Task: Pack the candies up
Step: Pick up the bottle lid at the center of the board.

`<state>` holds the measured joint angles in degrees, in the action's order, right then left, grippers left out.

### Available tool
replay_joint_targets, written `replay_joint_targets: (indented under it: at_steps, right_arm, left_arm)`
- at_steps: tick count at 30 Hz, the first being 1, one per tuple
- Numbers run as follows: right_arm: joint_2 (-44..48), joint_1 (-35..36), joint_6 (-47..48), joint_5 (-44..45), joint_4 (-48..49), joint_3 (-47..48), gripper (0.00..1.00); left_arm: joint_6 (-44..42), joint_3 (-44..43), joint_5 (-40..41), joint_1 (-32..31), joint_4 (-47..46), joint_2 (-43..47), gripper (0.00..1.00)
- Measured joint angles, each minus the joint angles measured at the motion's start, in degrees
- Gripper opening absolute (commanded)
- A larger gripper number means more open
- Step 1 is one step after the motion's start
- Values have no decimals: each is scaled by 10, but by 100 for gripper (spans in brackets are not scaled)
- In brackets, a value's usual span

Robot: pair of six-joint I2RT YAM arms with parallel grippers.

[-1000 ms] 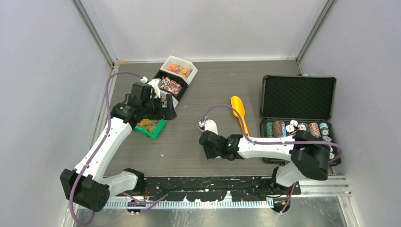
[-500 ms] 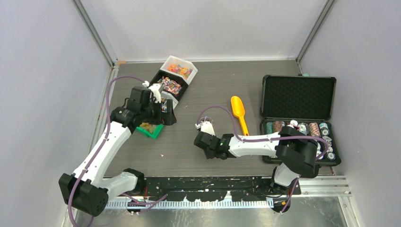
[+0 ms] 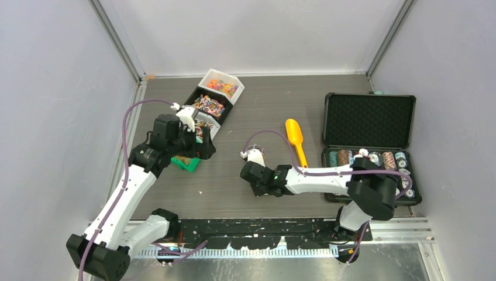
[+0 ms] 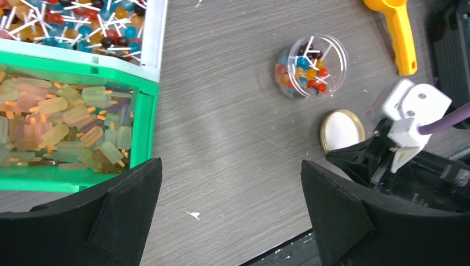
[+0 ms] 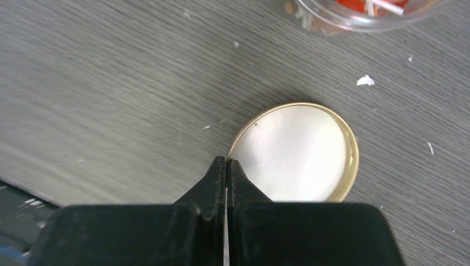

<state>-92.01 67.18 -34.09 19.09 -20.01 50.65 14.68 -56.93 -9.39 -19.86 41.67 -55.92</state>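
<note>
Candies: lollipops part-fill the clear jar. There are more in the white bin, and pale gummy bars in the green bin. Both bins sit well apart from the jar, on the left arm's side.

Handling guess: tiny and light. The lollipops are hard with sticks that snag, and the gummies look soft and likely tacky. They're better moved in bulk with the orange scoop, near the jar on the side away from the bins, than pinched.

Gold-rimmed lid lies flat just beside the jar, not touching it. It looks thin, stiff and prone to sliding, so the rim is the only hold.

Right gripper: fingers pressed together, tips at the lid's rim. Can't tell if the rim is pinched.

Left gripper: spread wide, holding nothing, over bare table between the green bin and the jar.
</note>
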Motion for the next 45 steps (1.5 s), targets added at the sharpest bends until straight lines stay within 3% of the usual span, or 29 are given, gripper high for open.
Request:
replay_joint_targets:
  at_steps: [10,16,24,30,34,45]
  right_arm:
    - [156,-11,-26,-77,72,3,1]
    - [249,-64,-86,-160,193,-16,1]
    - [313,-122,-201,-228,346,-48,1]
    - [316,-127,-280,-260,459,-68,1]
    - [316,-127,-309,-275,503,-75,0]
    - [309,-127,-327,-289,546,-75,0]
  left_arm:
    - [-2,38,-29,0,-81,105,100]
    - [18,119,-37,0,-248,196,100]
    - [-2,229,-162,0,-495,214,100]
    - [-49,254,-278,0,-626,191,100]
    - [-77,254,-347,0,-673,190,100]
    - [-106,240,-469,0,-666,172,100]
